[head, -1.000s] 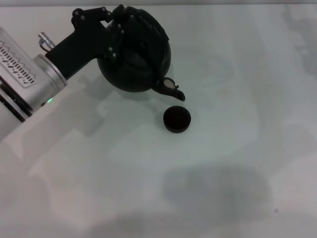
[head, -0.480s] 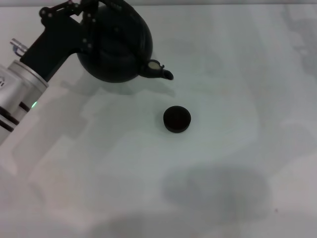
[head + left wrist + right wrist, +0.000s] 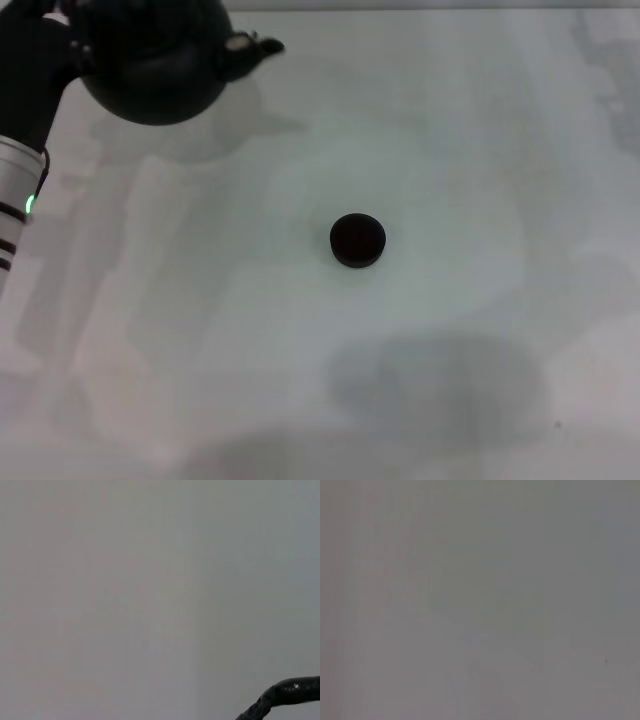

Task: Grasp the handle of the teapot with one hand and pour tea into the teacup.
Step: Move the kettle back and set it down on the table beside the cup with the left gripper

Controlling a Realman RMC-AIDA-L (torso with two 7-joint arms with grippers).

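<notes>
The left hand (image 3: 45, 40) carries the teapot (image 3: 155, 60) at the surface's (image 3: 450, 150) far left, apparently by its handle (image 3: 285, 692), grip hidden. Its spout points right; the teacup (image 3: 357, 241) sits well apart, nearer and rightward.

Head view high, facing down on the pale counter (image 3: 450, 150), teapot (image 3: 150, 60) at far left edge, left wrist view close, catching only the handle (image 3: 285, 692), right wrist view facing blank surface

One teapot (image 3: 155, 70), one teacup (image 3: 357, 241).
</notes>
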